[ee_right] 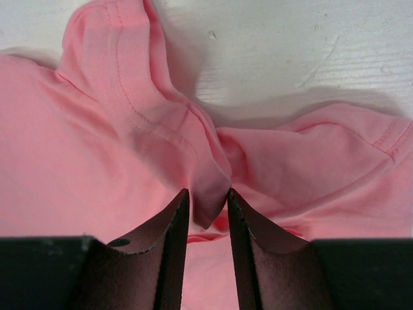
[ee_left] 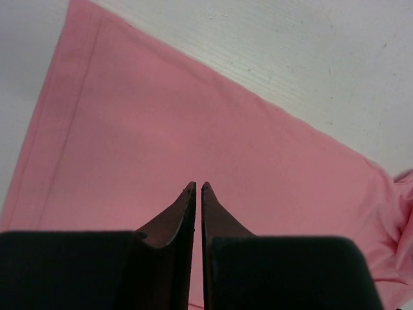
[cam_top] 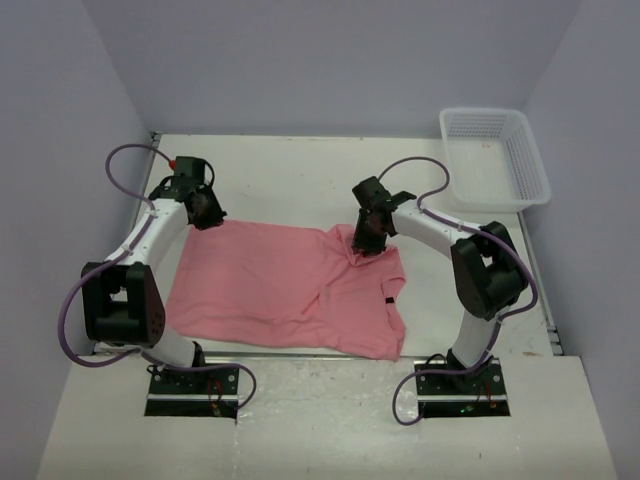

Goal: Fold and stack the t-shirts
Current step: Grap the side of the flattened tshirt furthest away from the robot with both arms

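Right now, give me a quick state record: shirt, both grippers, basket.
t-shirt: pink, spread on the table, right end bunched
left gripper: shut, at the t-shirt's far left corner; no fabric is pinched
right gripper: partly open, a raised fold of the t-shirt between its jaws
basket: white mesh, far right corner, apart from the t-shirt
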